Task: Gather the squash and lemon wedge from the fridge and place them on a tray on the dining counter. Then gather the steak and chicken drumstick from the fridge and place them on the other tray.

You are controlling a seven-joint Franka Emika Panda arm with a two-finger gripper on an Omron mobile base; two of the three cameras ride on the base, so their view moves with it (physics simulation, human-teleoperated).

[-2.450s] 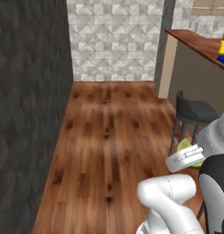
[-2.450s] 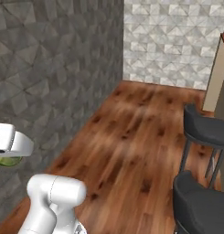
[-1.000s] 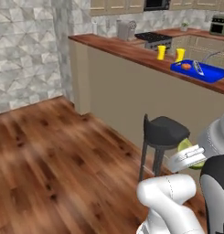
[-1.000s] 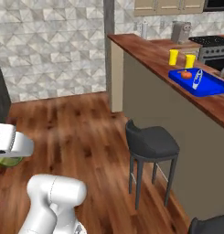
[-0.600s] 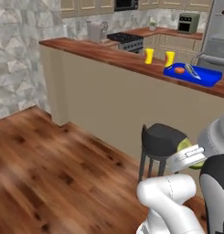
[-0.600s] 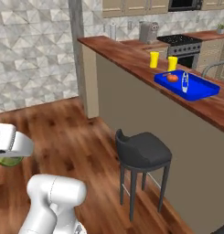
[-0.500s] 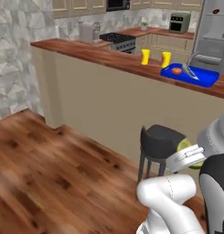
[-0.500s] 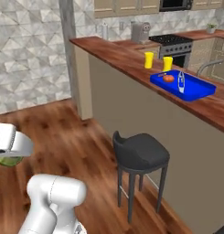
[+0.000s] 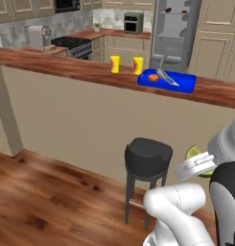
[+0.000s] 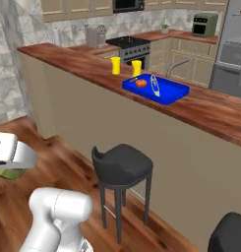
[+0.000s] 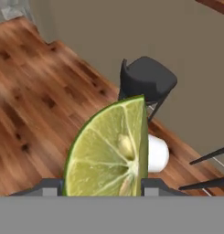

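The tool [image 11: 104, 185] is clamping the lemon wedge [image 11: 111, 148], which is sitting between the two finger tips with its pale cut face and seeds turned toward the hand camera. From the left base camera the wedge [image 9: 196, 157] is peeking out beside the white wrist at the right edge, and from the right base camera it [image 10: 9, 173] is showing under the white hand at the left edge, low above the wooden floor [image 9: 47, 202].

The dining bench [image 9: 80, 69] is stretching across ahead, its reddish-brown top sitting on a beige base. The blue tray [image 10: 159, 88] is resting on that top, holding a small orange-red item [image 10: 140, 83] and a slim pale object [image 10: 154, 82] that I cannot identify. Two yellow cups [image 10: 115, 65] are standing just beside the tray. A black stool [image 9: 147, 156] is standing against the base, below the tray. The grey fridge [image 9: 175, 33] is rising behind the bench.
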